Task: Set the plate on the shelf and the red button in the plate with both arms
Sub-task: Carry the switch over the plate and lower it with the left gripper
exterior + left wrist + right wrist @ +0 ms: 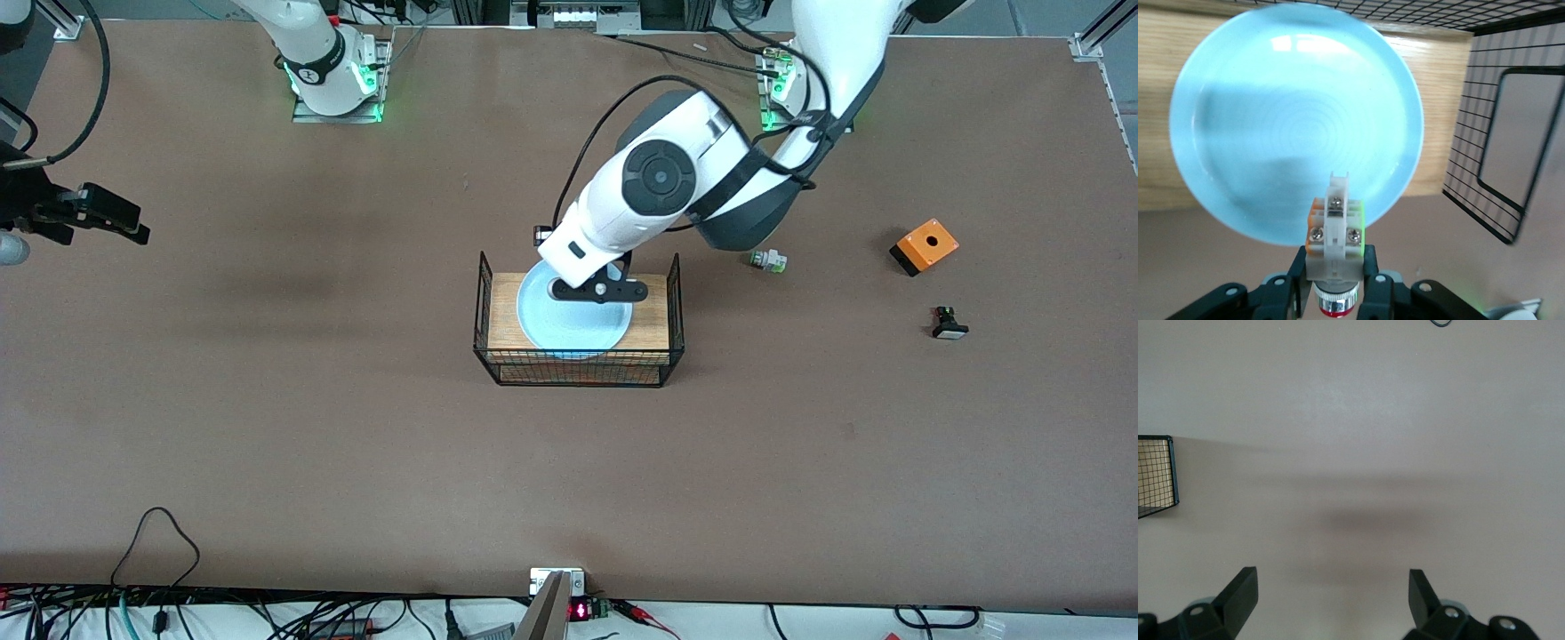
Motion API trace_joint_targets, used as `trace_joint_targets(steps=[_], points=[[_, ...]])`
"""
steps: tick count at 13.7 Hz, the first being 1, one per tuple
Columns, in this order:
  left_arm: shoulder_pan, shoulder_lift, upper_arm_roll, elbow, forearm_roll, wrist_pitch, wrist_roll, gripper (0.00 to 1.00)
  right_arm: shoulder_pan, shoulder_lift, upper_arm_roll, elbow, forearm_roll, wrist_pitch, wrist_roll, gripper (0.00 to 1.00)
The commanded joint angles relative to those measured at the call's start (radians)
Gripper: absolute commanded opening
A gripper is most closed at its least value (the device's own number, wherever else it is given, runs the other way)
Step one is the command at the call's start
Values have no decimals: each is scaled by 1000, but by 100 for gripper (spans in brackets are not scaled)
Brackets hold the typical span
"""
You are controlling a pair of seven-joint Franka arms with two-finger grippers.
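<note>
**Button hanging over the plate, and the drop is the risky bit**

The left end effector [1331, 293] is over the plate [569, 324], pinching the red button [1333, 230] by its body, red cap back between the fingers and white terminal end pointing out at the plate. The plate sits at frame centre in the front view, on the wooden base of a wire basket [491, 307], and it looks to overhang the board's edge on the side nearer the front camera, so I can't tell that it lies flat.

What could go wrong? Let go from this height and that small, hard part may bounce on the smooth glaze and skitter off the shallow rim into the mesh. A press on the overhanging edge might also tip the plate.

The plate itself: pale blue, round, glossy, with faint concentric rings.

The right end effector [111, 218] waits at the frame's left edge, fingers spread wide, holding nothing.
</note>
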Motion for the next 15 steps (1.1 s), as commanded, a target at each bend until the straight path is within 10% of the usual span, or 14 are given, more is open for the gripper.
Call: trace_joint_targets(steps=[1,3,4,5,15], points=[[-19,52,19,24,51,71,4,16,-2,17,5,31,-8,-8,-12,100],[-28,63,19,24,51,103,2,32,-2,17,5,31,-7,-7,-12,100],[-21,61,19,24,47,103,1,55,-1,17,7,31,-7,-7,-12,100],[-11,60,19,20,51,102,2,100,2,17,8,31,-7,-7,-12,100],[131,-137,11,32,56,-229,83,100,1,19,10,31,-7,-2,-13,100]])
